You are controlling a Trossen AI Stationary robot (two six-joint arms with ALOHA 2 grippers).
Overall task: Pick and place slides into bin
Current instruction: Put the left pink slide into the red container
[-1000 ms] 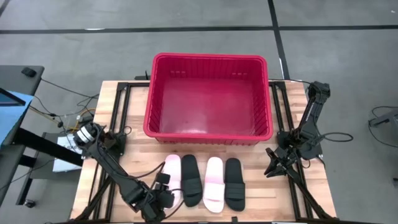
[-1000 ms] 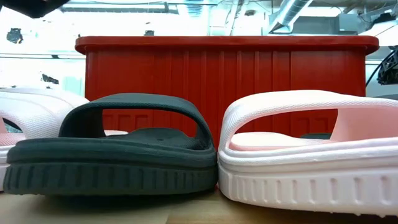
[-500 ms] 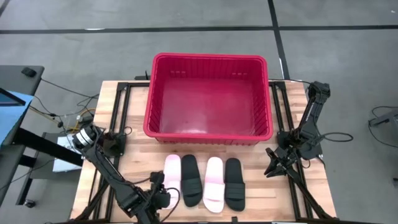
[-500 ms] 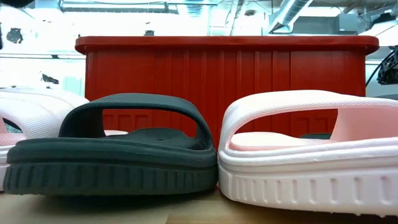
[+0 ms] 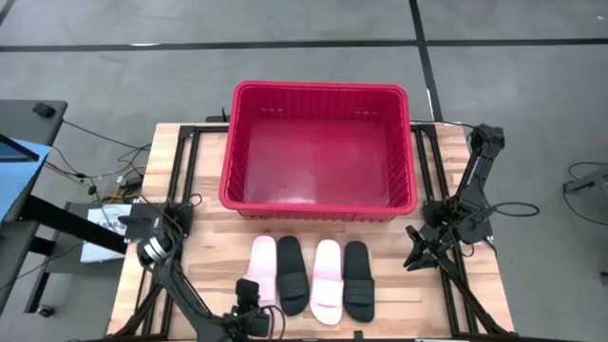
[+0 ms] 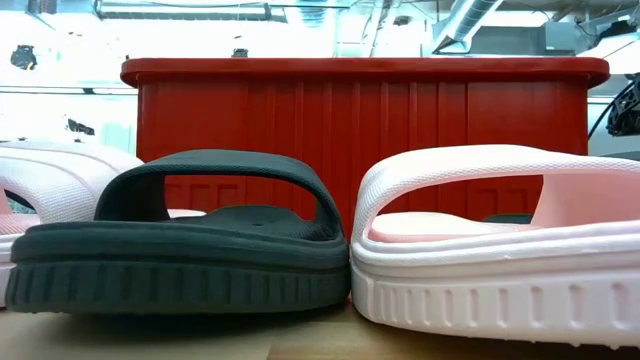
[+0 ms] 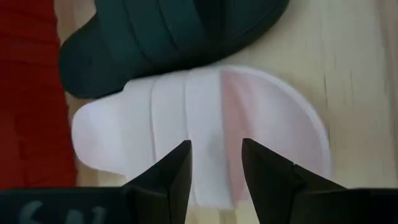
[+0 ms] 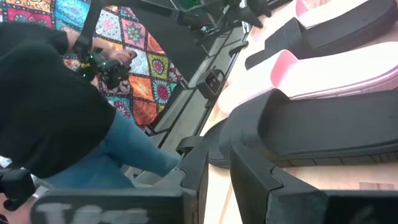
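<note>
Although four slides lie in a row on the table, only three register in the low view: leftmost pink slide cut off by the frame edge, black slide and second pink slide filling the foreground, fourth hidden. Red bin seen there only as one ribbed wall and rim behind them; interior not visible at that level. From above: bin empty, standing beyond the row; far-right black slide clear of both arms.

Left gripper low at the near end of the leftmost pink slide, partly cut by the frame's lower edge. In the left wrist view: fingers spread apart, straddling the strap's edge at the side of the pink slide beneath; contact not determinable. Black neighbour just beyond it, touching or nearly so.

Right gripper parked beside the row, well apart from the nearest slide. In the right wrist view: fingers set narrowly, nothing between them. Person beyond the table, partly cropped.
</note>
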